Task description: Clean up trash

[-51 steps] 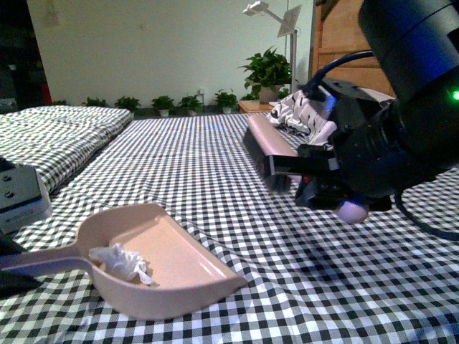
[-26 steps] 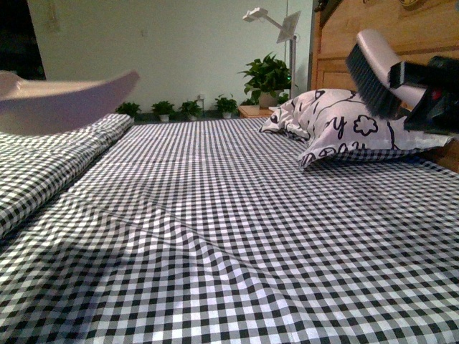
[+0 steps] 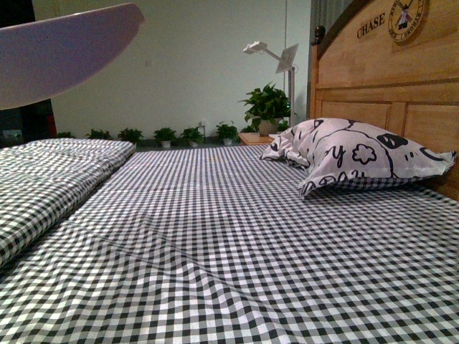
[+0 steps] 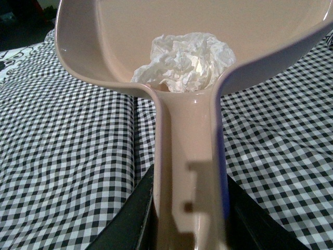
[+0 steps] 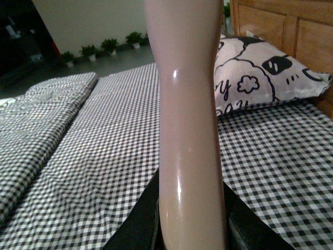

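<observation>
Trash is the job, so I take stock from the biggest thing down. The bed (image 3: 229,244) with its black-and-white checked cover fills the front view, a folded checked quilt (image 3: 50,179) lying along its left side and a wooden headboard (image 3: 387,79) rising at the right. A patterned pillow (image 3: 358,154) leans near that headboard. My left gripper (image 4: 190,219) is clamped around the handle of the beige dustpan (image 4: 177,52), holding it raised above the cover; its underside shows at the upper left of the front view. My right gripper (image 5: 190,229) is closed on a smooth beige brush handle (image 5: 190,120) that stands upright over the bed; the bristle end is out of frame. Smallest of all, the trash (image 4: 184,62), a crumpled white paper wad, sits inside the dustpan, against the back wall just where the handle joins the pan.
</observation>
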`<act>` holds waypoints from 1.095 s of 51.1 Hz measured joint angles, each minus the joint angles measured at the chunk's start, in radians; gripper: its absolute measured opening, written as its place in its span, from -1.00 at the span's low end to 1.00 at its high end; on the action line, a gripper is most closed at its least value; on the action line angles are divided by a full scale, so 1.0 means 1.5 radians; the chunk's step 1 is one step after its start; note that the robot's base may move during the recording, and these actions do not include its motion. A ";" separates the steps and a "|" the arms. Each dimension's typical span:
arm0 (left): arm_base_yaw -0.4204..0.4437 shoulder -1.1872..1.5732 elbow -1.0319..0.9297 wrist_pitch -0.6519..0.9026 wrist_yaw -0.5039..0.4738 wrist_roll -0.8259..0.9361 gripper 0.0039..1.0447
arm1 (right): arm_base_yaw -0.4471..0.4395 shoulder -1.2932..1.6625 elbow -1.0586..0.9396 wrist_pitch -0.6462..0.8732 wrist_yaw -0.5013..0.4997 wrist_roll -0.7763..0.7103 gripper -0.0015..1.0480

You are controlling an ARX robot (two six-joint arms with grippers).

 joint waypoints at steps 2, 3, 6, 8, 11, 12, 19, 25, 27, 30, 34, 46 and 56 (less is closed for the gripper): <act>-0.005 -0.015 -0.004 -0.009 -0.005 -0.002 -0.47 | -0.002 -0.014 -0.001 -0.006 -0.004 0.000 -0.63; -0.008 -0.024 -0.005 -0.016 -0.007 -0.003 -0.47 | -0.003 -0.023 -0.001 -0.011 -0.006 0.001 -0.63; -0.017 -0.044 -0.009 -0.026 -0.018 -0.003 -0.47 | -0.006 -0.042 -0.004 -0.020 -0.009 0.002 -0.63; -0.022 -0.055 -0.013 -0.030 -0.025 -0.004 -0.47 | -0.007 -0.052 -0.007 -0.025 -0.011 0.002 -0.63; -0.030 -0.076 -0.016 -0.047 -0.034 -0.011 -0.47 | -0.014 -0.069 -0.016 -0.031 -0.014 0.003 -0.63; -0.033 -0.083 -0.018 -0.050 -0.040 -0.014 -0.47 | -0.017 -0.074 -0.019 -0.032 -0.016 0.003 -0.63; -0.042 -0.102 -0.024 -0.063 -0.044 -0.036 -0.47 | -0.033 -0.080 -0.023 -0.045 0.003 0.005 -0.63; -0.042 -0.102 -0.026 -0.063 -0.044 -0.042 -0.47 | -0.033 -0.079 -0.025 -0.047 0.006 0.005 -0.63; -0.043 -0.102 -0.026 -0.063 -0.044 -0.042 -0.47 | -0.033 -0.079 -0.025 -0.047 0.006 0.005 -0.63; -0.043 -0.103 -0.026 -0.063 -0.044 -0.043 -0.47 | -0.033 -0.079 -0.025 -0.047 0.006 0.005 -0.63; -0.043 -0.103 -0.026 -0.063 -0.045 -0.044 -0.47 | -0.033 -0.079 -0.025 -0.047 0.006 0.005 -0.63; -0.043 -0.103 -0.026 -0.063 -0.044 -0.045 -0.47 | -0.033 -0.079 -0.025 -0.047 0.006 0.005 -0.63; -0.043 -0.103 -0.026 -0.063 -0.044 -0.045 -0.47 | -0.033 -0.079 -0.025 -0.047 0.006 0.005 -0.63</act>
